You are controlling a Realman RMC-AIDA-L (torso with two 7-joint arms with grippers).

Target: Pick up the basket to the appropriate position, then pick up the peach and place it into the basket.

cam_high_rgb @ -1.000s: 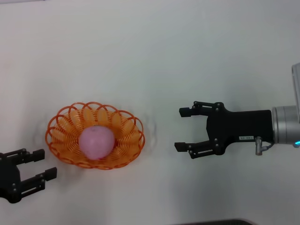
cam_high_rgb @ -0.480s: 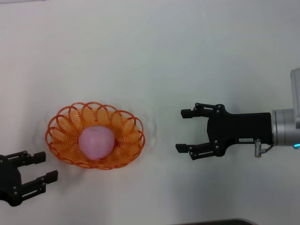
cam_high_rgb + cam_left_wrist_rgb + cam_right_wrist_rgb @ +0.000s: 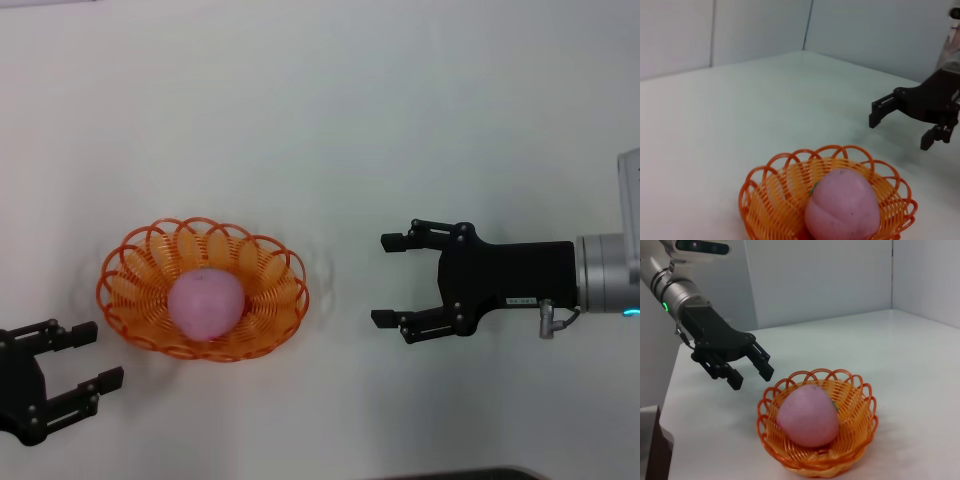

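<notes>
Peach (image 3: 205, 303) sits in basket (image 3: 270, 255), at 9 o'clock of right gripper (image 3: 392, 279); left gripper (image 3: 92, 356) nearer; right jaws wide, left part open, both empty.

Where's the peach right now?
In the head view the peach sits inside the basket on the robot's left, between the open left gripper and open right gripper.

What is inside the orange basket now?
The peach sits inside the basket, filling its middle. The basket floor under the peach is covered. Both grippers, left and right, are open and apart from it.
</notes>
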